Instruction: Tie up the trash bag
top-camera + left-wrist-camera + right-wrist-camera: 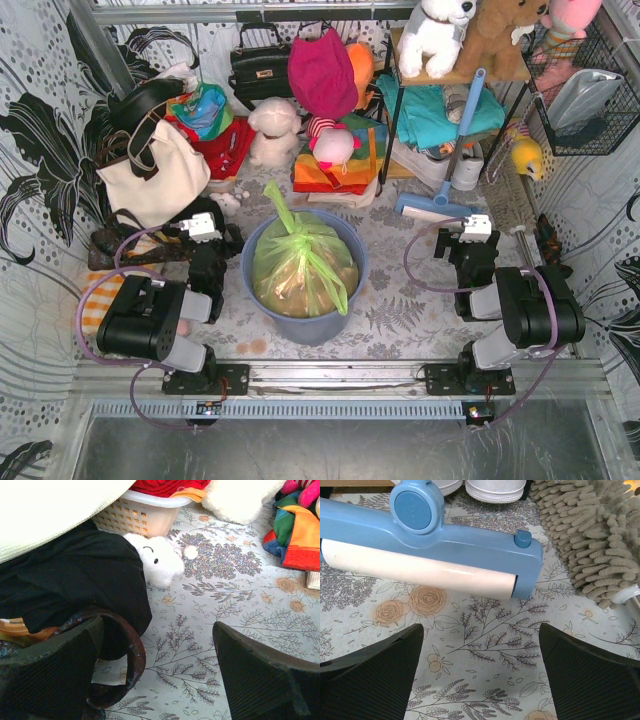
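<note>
The lime-green trash bag (300, 262) sits in the round blue bin (345, 305) at the table's middle. Brown paper shows through it, and its top is gathered into a twisted tail (279, 202) that points up and back. My left gripper (205, 232) is open and empty, left of the bin, over the floral cloth; its fingers (55, 672) show wide apart in the left wrist view. My right gripper (470, 232) is open and empty, right of the bin. Its fingers (370, 677) stand wide apart above the cloth. The bag does not show in either wrist view.
A cream tote bag (150, 175) and dark straps (125, 650) lie by the left gripper. A small white plush (160, 560) and a white basket (145, 515) are ahead of it. A blue lint roller (430, 555) and a tan mop head (590, 540) lie ahead of the right gripper. Toys and clothes crowd the back.
</note>
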Robot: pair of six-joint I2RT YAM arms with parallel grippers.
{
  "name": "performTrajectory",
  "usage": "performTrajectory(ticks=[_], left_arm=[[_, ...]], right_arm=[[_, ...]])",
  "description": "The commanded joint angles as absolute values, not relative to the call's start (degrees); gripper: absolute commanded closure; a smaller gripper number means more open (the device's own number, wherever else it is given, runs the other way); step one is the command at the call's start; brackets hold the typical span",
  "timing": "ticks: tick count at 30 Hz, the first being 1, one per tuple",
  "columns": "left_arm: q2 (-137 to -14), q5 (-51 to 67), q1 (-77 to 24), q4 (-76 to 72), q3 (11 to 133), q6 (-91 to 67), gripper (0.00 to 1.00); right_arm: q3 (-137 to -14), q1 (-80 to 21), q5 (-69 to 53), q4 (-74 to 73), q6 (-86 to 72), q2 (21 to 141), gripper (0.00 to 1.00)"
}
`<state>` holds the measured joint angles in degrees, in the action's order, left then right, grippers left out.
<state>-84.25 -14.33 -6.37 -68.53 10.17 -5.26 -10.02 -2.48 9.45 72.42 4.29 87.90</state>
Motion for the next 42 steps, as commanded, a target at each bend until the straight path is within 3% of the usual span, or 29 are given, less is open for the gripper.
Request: performTrajectory(ticks=[1,42], left_arm=[[-84.1,-14.2,-6.2,-71.6,11.0,-4.5,0.02],[-84.2,-11.4,-4.9,-69.7,12.0,-5.0,0.02]], right_arm=[[-10.8,-2.1,11.4,75.4,2.4,88.3,0.03],[-11.0,-2.1,11.0,75.2,2.3,88.2,0.03]])
